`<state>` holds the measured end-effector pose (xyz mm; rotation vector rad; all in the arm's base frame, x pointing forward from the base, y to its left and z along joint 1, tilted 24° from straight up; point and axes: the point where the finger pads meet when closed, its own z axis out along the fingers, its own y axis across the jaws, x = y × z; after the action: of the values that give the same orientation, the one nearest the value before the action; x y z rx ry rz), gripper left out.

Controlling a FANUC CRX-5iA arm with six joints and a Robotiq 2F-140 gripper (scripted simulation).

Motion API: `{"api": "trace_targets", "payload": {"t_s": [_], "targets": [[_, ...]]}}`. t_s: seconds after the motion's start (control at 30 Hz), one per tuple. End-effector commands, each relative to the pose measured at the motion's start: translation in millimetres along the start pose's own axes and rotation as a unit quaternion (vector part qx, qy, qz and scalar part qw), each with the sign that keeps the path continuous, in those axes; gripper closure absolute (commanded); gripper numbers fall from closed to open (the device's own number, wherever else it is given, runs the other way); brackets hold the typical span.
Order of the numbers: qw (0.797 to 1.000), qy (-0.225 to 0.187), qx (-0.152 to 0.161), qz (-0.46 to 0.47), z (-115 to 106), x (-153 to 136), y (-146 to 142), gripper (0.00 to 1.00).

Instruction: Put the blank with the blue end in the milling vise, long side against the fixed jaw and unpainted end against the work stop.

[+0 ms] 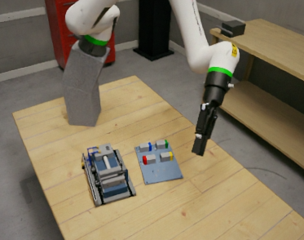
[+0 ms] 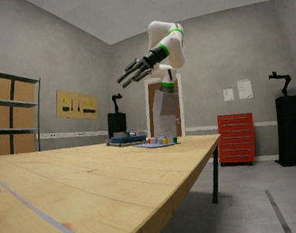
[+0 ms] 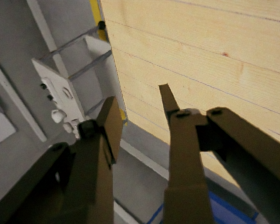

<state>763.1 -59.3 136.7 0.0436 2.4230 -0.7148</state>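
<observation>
No text, brand or number is legible. Markings present but unreadable: a yellow label [image 1: 235, 50] with dark marks, located on the white arm [image 1: 189, 34] [image 2: 175, 45] near its green ring; and a line of small dark characters along the same arm's long link. Two pale sheets [image 2: 228, 94] [image 2: 244, 89] are mounted on the grey wall [image 2: 206, 59] — content, if any, too small to read.

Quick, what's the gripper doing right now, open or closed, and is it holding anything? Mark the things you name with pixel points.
Gripper [image 1: 199, 153] [image 2: 122, 84] [image 3: 140, 105]: partly open, nothing between the fingers, up in the air.
</observation>
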Motion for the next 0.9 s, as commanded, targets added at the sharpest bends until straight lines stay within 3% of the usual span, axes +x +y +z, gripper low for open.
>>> {"api": "trace_targets", "payload": {"t_s": [0.0,0.6,0.63,0.87], "targets": [[1.0,-0.001,0.0,0.001,-0.6,-0.9,-0.8,0.67],[1.0,-0.001,0.0,0.001,-0.6,-0.9,-0.8,0.67],[1.0,-0.001,0.0,0.001,-0.6,-0.9,-0.8,0.0],[1.0,-0.001,0.0,0.001,-0.6,-0.9,-0.8,0.0]]}}
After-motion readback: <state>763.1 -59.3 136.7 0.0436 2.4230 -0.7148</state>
